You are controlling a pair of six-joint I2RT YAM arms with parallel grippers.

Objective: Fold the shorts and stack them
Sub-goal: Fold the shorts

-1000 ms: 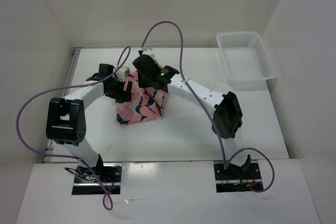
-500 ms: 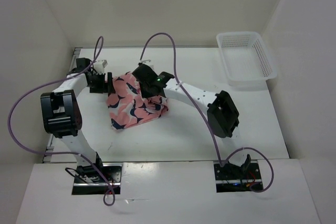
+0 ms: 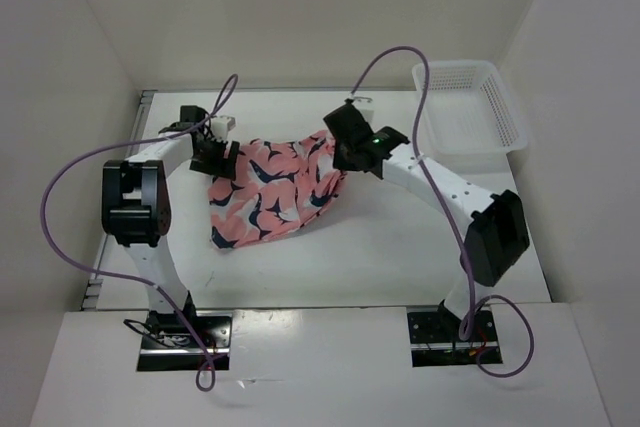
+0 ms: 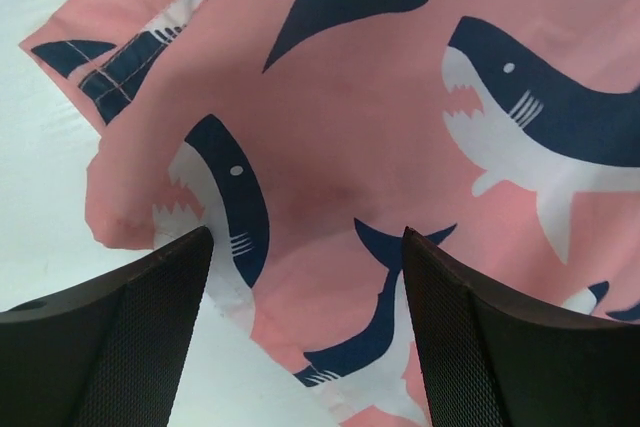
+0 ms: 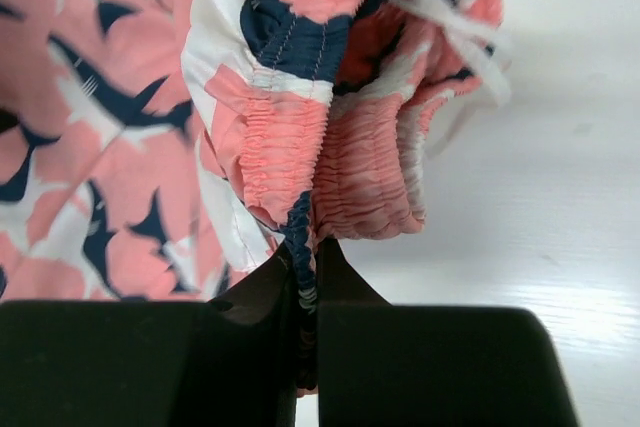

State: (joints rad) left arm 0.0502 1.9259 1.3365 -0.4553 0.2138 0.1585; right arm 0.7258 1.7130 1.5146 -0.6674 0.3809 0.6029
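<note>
The shorts (image 3: 272, 192) lie spread but rumpled, toward 10 o'clock from the tabletop's (image 3: 400, 247) centre (no fold made yet). The right gripper (image 5: 305, 265) pinches their elastic waistband at the 2 o'clock corner. The left gripper (image 4: 305, 247), jaws apart, hovers over the 10 o'clock edge. Flattening, folding and stacking all remain.

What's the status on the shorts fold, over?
Left gripper open over the shorts. Right gripper shut on the waistband. Shorts spread flat-ish, not folded. Basket far right, clear of both arms.
</note>
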